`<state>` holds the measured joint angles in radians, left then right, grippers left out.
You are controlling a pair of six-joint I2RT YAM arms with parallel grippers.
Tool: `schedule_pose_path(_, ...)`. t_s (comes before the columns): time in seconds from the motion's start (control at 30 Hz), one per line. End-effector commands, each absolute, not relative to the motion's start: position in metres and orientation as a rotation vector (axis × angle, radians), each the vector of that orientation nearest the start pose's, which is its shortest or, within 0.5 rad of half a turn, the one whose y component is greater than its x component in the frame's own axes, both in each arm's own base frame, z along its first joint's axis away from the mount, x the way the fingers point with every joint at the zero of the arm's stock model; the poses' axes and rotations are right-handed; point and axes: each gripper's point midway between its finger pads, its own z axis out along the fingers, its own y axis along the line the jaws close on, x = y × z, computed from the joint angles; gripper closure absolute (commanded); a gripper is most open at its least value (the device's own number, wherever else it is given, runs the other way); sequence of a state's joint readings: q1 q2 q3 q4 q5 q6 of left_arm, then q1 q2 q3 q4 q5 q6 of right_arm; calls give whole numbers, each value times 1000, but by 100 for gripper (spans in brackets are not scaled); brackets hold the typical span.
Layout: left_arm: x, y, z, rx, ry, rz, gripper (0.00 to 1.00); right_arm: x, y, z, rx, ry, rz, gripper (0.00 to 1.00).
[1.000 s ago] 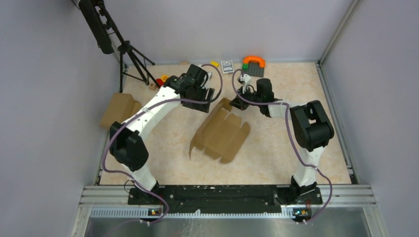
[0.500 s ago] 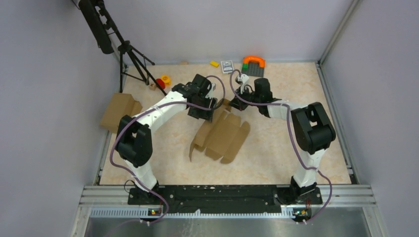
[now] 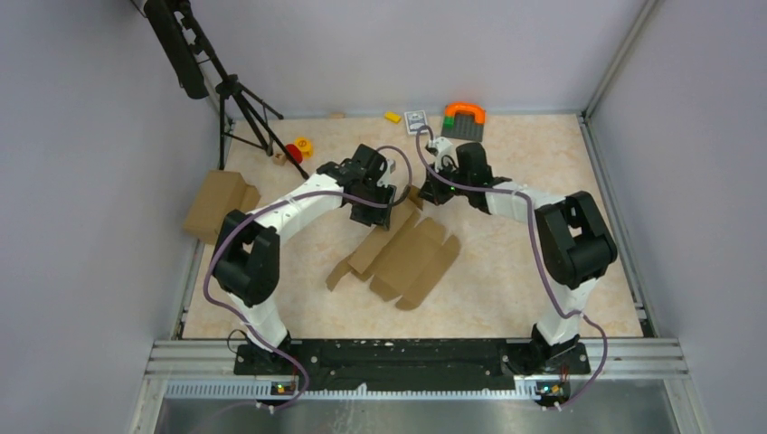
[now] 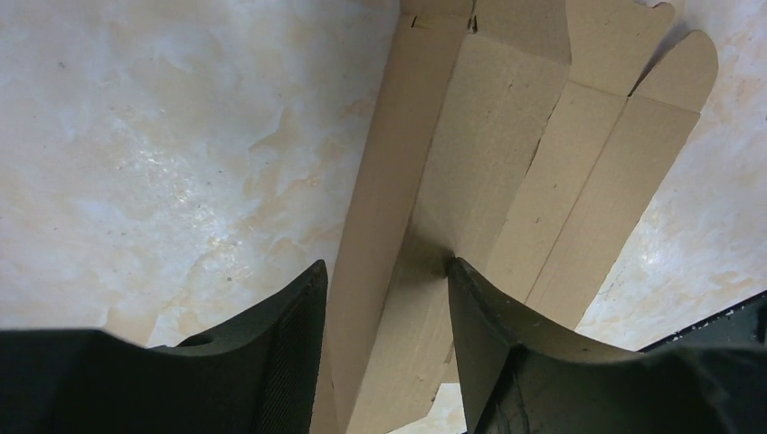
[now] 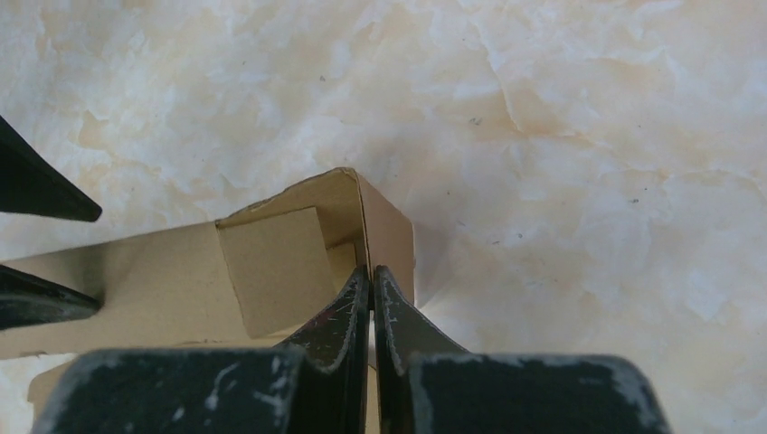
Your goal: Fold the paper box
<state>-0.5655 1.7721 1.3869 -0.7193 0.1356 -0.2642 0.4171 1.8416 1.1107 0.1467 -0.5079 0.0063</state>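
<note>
The paper box [image 3: 407, 253] is a brown cardboard sheet with many flaps, lying mid-table with its far end partly raised. My left gripper [image 3: 384, 210] is open at that far end. In the left wrist view it [image 4: 384, 267] straddles a raised fold of the box [image 4: 506, 163], and the right fingertip [image 4: 466, 289] touches the cardboard. My right gripper [image 3: 423, 192] is at the far corner. In the right wrist view it [image 5: 372, 271] is shut on the upright end wall of the box [image 5: 271, 262], with a small tuck flap folded inward beside it.
A bulkier brown carton [image 3: 217, 201] sits at the left edge. A black tripod [image 3: 240, 108] stands at the back left beside small red and yellow toys [image 3: 297, 149]. An orange and green toy [image 3: 463, 117], a card pack [image 3: 416, 120] and a yellow block [image 3: 392, 117] line the back wall.
My left gripper has moved right and down onto the box's far end. The box has lowered and spread toward the near left. My right gripper has shifted slightly left.
</note>
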Motion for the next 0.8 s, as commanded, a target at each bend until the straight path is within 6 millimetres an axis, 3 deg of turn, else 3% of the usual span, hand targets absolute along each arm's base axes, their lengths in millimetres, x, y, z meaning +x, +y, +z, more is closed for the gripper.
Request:
schedule_pose_path(0.0,316,-250,111,433,2646,-501,47,411,281,134,-663,2034,785,100)
schedule_pose_path(0.27,312,-252,115,429,2634,-524,46,408,281,137,-555,2134,780,100)
schedule_pose_path(0.43,305,-261,119,484,2617,-553,32,404,284,132,-519,2177,744,100)
schedule_pose_path(0.67,298,-265,114,543,2642,-500,30,401,286,132,-508,2172,744,100)
schedule_pose_path(0.77,294,-270,116,570,2633,-524,25,400,285,131,-509,2172,741,100)
